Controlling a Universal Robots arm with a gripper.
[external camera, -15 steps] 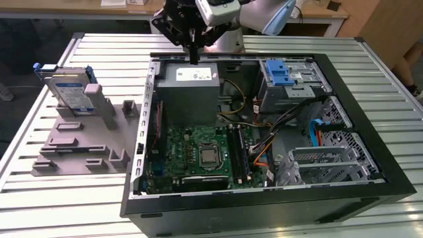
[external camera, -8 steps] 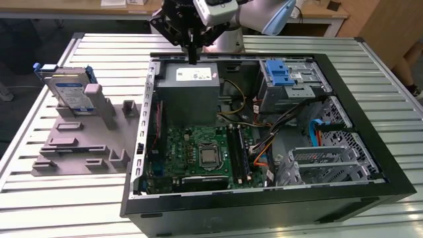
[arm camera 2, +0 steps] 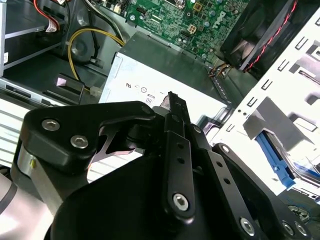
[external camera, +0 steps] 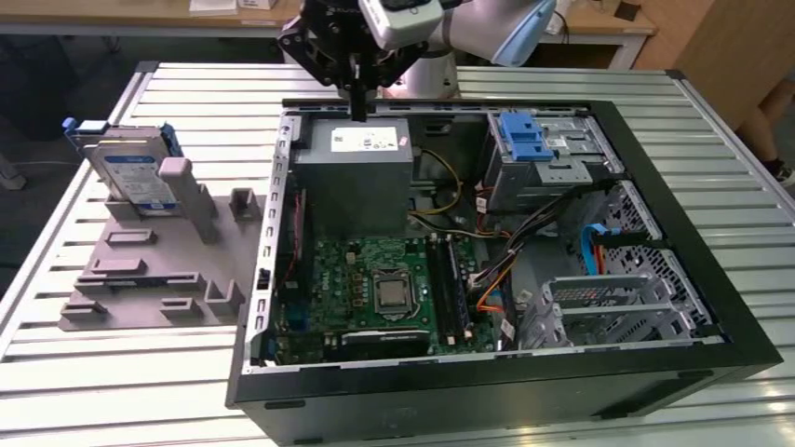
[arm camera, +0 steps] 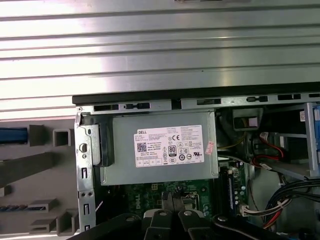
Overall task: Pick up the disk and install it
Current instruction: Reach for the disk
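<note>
The disk [external camera: 134, 177], a silver drive with a blue-and-white label in a blue carrier, stands upright in a grey fixture [external camera: 143, 279] on the table at the exterior view's left. My gripper [external camera: 357, 114] hangs well to its right, over the far edge of the open computer case [external camera: 497, 384], just above the grey power-supply box [external camera: 360, 168]. Its fingers are shut together with nothing between them, as both wrist views show, with the gripper [arm camera 2: 171, 97] [arm camera: 172, 199] pointing at the power-supply box [arm camera: 160, 150].
Inside the case lie the green motherboard [external camera: 372, 289], cable bundles [external camera: 546, 223], a drive bay with a bare blue caddy [external camera: 528, 140], and a metal drive cage [external camera: 615, 307]. The slatted metal table [external camera: 112, 391] surrounds the case.
</note>
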